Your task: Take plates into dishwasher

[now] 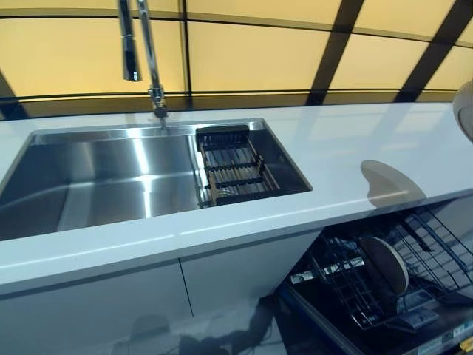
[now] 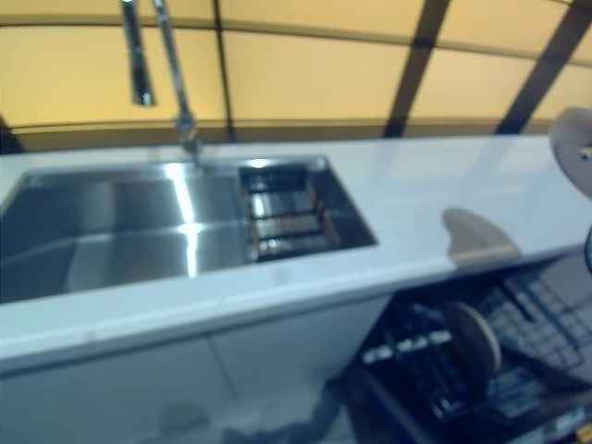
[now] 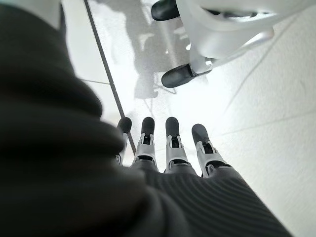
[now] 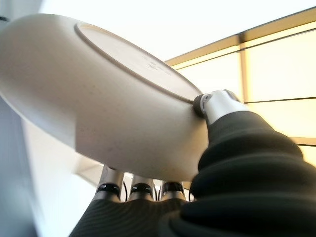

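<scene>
We hold 1 pale plate [image 4: 113, 98] in our right hand [image 4: 197, 163], the thumb pressed on the underside near the foot ring and the fingers curled round the far face, so the plate is pinched tilted between them. In the head views only an edge of this plate [image 1: 465, 111] shows, at the right border above the white countertop [image 1: 355, 140], and it is apart from the surface. A rounded shadow lies on the countertop just below it.

A 2nd plate [image 1: 384, 264] stands upright on its edge in the dark wire rack [image 1: 436, 251] of the open dishwasher [image 1: 355, 310], which sits under the countertop at the lower right. We cannot tell which row of tines holds it.

Our left hand [image 3: 168, 148] shows only in its own wrist view, fingers straight and relaxed, holding nothing, pointing down at a pale tiled floor [image 3: 266, 108].

To the left of the countertop, a stainless steel sink [image 1: 111, 177] is set into the surface. A dark wire drainer [image 1: 233, 166] rests inside its right end. A tall chrome faucet [image 1: 148, 59] rises from the back rim of the sink, its spray head hanging beside the neck. Behind the counter runs a wall of yellow panels [image 1: 251, 44] divided by dark strips. White cabinet doors [image 1: 148, 296] close the front below the sink.
</scene>
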Tool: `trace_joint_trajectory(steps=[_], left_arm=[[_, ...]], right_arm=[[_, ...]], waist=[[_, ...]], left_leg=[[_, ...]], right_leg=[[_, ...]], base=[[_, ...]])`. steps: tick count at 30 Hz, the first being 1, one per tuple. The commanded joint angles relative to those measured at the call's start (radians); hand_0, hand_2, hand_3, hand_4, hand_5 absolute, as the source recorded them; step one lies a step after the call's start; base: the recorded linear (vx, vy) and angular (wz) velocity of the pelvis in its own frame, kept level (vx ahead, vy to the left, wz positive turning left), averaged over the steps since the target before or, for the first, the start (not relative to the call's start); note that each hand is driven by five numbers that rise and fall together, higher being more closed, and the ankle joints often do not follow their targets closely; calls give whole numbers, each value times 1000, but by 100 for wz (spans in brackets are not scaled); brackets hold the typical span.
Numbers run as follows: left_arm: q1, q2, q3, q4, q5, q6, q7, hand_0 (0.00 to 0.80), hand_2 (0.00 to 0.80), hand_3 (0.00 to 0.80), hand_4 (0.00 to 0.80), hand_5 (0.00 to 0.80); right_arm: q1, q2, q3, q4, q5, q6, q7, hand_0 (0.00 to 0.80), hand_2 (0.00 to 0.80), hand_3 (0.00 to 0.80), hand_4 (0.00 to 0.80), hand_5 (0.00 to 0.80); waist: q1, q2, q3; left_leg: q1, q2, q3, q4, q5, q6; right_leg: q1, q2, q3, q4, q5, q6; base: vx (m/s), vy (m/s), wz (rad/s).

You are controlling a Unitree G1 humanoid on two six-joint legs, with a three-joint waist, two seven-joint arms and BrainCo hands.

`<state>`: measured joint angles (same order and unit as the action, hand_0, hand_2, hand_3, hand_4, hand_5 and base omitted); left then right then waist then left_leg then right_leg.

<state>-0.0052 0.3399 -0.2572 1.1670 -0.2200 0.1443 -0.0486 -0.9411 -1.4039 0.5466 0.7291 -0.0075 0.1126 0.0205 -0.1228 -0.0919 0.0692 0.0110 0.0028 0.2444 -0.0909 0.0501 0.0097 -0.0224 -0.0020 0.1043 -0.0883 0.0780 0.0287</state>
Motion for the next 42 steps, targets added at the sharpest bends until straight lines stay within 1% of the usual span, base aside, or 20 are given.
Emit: trace_joint_trajectory(steps=[1,5,7,9,12,13,15,21,27,29,30,31,32,33,35,42], left_arm=[[-40,38,-17,52,35,14,-2,0,0,0,0,0],[-47,34,-17,51,35,20,-6,0,0,0,0,0],[-51,28,-14,53,46,16,-6,0,0,0,0,0],[-58,28,-18,55,45,13,-6,0,0,0,0,0],[-66,25,-17,54,38,10,-6,0,0,0,0,0],[-69,24,-14,55,38,10,-8,0,0,0,0,0],[-72,23,-13,52,33,11,-7,0,0,0,0,0],[-83,13,-15,41,23,11,-3,0,0,0,0,0],[-86,8,0,40,13,7,4,0,0,0,0,0],[-86,3,6,39,18,7,3,0,0,0,0,0],[-86,0,7,41,19,3,3,0,0,0,0,0],[-86,-2,11,41,22,-1,3,0,0,0,0,0],[-89,-6,10,42,21,-2,6,0,0,0,0,0],[-89,-8,8,41,19,-5,7,0,0,0,0,0],[-91,-14,7,36,18,-7,11,0,0,0,0,0],[-96,-23,19,36,19,-9,9,0,0,0,0,0]], right_arm=[[0,-73,-123,49,20,-15,14,800,800,800,800,800],[150,-72,-254,8,52,-26,48,800,800,800,800,800],[230,-60,-320,5,16,-24,38,800,800,800,800,800],[294,-50,-375,14,27,-31,29,800,800,800,800,800],[372,-24,-443,-11,40,-21,35,800,800,800,800,800],[407,-13,-470,-25,42,-23,36,800,800,800,800,800],[455,6,-510,-43,40,-29,41,800,800,800,800,800],[594,90,-614,-107,33,-28,12,800,800,800,800,800],[655,153,-659,-180,15,-11,19,800,800,800,800,800],[668,186,-659,-224,24,12,25,800,800,800,800,800],[670,197,-658,-230,24,14,28,800,800,800,800,800],[669,207,-653,-239,25,16,27,800,800,800,800,800],[668,217,-651,-248,27,20,24,800,800,800,800,800],[668,223,-650,-255,29,23,21,800,800,800,800,800],[670,245,-648,-274,30,22,18,800,800,800,800,800],[678,296,-644,-368,23,31,39,800,800,800,800,800]], waist=[[4,1,34],[-20,9,40],[-35,14,46],[-43,16,51],[-58,23,63],[-68,27,68],[-73,31,72],[-98,54,102],[-112,73,117],[-117,80,124],[-123,88,128],[-119,85,129],[-120,86,130],[-124,92,133],[-129,98,138],[-135,106,144]], left_leg=[[78,-61,-43,4,-139,68],[82,-56,-19,4,-140,69],[82,-52,0,4,-142,70],[81,-49,12,4,-142,70],[81,-47,29,4,-143,69],[85,-46,32,4,-144,70],[83,-45,43,4,-145,69],[73,-44,53,4,-144,67],[64,-44,53,4,-143,60],[62,-44,55,4,-141,58],[68,-44,41,4,-152,57],[60,-45,54,4,-141,56],[59,-45,55,4,-141,56],[66,-45,44,4,-150,56],[68,-45,41,4,-153,54],[67,-45,51,4,-151,51]], right_leg=[[14,51,-16,1,-10,58],[7,55,6,1,-6,58],[0,58,19,1,-3,57],[-6,59,26,1,-1,58],[-14,60,38,1,3,58],[-13,60,41,1,2,58],[-20,61,49,1,5,58],[-31,61,53,1,3,55],[-41,59,48,1,-1,52],[-44,59,47,1,-2,50],[-36,58,39,1,-14,53],[-44,59,45,1,-4,48],[-45,59,44,1,-5,47],[-38,58,39,1,-14,50],[-35,57,34,1,-17,49],[-37,57,34,1,-19,45]], base=[[9,-43,-23],[15,-32,-19],[-1,-42,-16],[-20,-38,-22],[-12,-28,-21],[-1,-20,-15],[-4,-22,-10],[-29,-20,-11],[-12,-7,0],[5,6,-3],[-21,-16,-5],[-21,-16,-5],[-24,-18,-3],[0,0,0],[0,0,0],[0,0,0]])
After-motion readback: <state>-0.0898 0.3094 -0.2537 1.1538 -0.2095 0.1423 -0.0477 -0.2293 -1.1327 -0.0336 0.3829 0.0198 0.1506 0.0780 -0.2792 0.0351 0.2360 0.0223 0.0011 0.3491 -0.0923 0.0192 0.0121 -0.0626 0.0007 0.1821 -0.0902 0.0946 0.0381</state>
